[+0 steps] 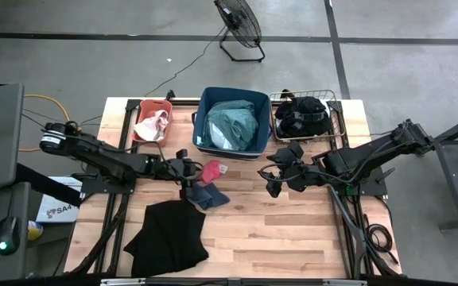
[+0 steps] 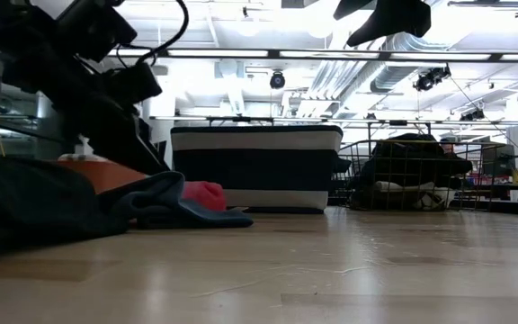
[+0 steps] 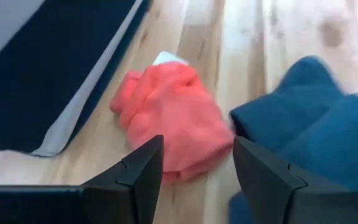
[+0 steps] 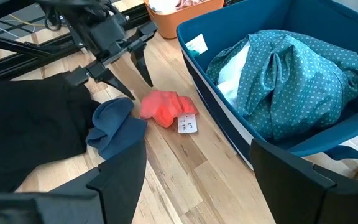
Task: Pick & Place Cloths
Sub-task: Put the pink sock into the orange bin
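Nearest the camera: large black cloth [image 1: 166, 237], spread on the worktop [image 1: 293, 230] at the near left, long axis running near to far, its far end reaching toward the blue cloth [image 1: 207, 195]. Blue cloth bunched just beyond that end, long axis slanting from far left to near right. Red cloth [image 1: 211, 169] crumpled just beside it on the far side, small white tag [image 4: 188, 124] at its edge, lying close in front of the navy bin [image 1: 202, 119]. Teal dotted shirt [image 1: 233, 125] heaped inside the navy bin with something white under it. Pink and white pieces [image 1: 153, 125] in the orange bin [image 1: 137, 139] to the left; black garments [image 1: 302, 116] piled in the wire basket [image 1: 339, 119] to the right.

Left gripper [image 1: 189, 171] hovering just left of the red cloth, jaws open, both fingers short of it, touching nothing. Right gripper [image 1: 275, 169] right of centre, raised off the worktop, jaws open and empty, pointing left toward the cloths.
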Controlling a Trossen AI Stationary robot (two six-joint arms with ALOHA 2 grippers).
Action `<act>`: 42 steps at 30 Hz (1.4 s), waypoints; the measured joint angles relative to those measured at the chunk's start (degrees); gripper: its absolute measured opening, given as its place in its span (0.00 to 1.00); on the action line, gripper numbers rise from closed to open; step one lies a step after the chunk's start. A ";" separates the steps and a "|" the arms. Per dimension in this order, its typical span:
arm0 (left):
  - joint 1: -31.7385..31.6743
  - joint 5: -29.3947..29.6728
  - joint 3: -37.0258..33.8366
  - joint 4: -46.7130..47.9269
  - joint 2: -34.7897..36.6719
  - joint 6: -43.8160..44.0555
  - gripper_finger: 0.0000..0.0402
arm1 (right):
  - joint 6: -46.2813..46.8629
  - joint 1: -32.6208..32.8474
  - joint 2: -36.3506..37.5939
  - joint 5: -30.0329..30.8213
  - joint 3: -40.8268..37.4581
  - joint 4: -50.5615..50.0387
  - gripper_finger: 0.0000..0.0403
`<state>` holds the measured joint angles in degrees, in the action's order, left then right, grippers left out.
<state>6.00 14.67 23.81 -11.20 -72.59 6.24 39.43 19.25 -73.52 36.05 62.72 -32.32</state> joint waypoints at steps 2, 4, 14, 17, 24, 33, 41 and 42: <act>0.01 2.06 -0.04 -1.29 -1.41 0.00 0.47 | -0.01 0.00 -0.01 0.00 0.00 0.00 0.69; 0.00 3.45 -0.02 -2.16 -2.35 0.00 0.50 | -0.01 0.00 -0.02 0.00 0.00 0.00 0.69; -0.02 1.90 -0.02 -3.29 -5.55 0.11 0.78 | -0.12 0.00 0.00 0.00 0.00 -0.04 0.69; -0.02 1.75 -0.02 -4.91 -7.19 0.75 0.80 | -0.16 0.00 0.00 0.00 -0.02 -0.04 0.69; -0.02 1.80 0.26 -8.79 -9.84 1.38 0.68 | -0.18 0.00 0.00 0.00 -0.02 -0.04 0.69; -0.02 2.45 0.28 -8.48 -9.82 1.38 0.30 | -0.18 0.00 -0.02 0.00 -0.02 -0.09 0.69; 0.02 4.10 0.35 -8.39 -9.80 1.20 0.03 | -0.18 0.00 -0.01 0.00 -0.02 -0.11 0.69; 0.02 4.22 0.35 -8.25 -9.62 1.14 0.02 | -0.18 0.00 0.00 0.00 -0.02 -0.14 0.69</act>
<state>6.02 18.90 24.16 -19.45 -82.21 7.38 39.25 19.25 -73.52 36.05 62.70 -32.45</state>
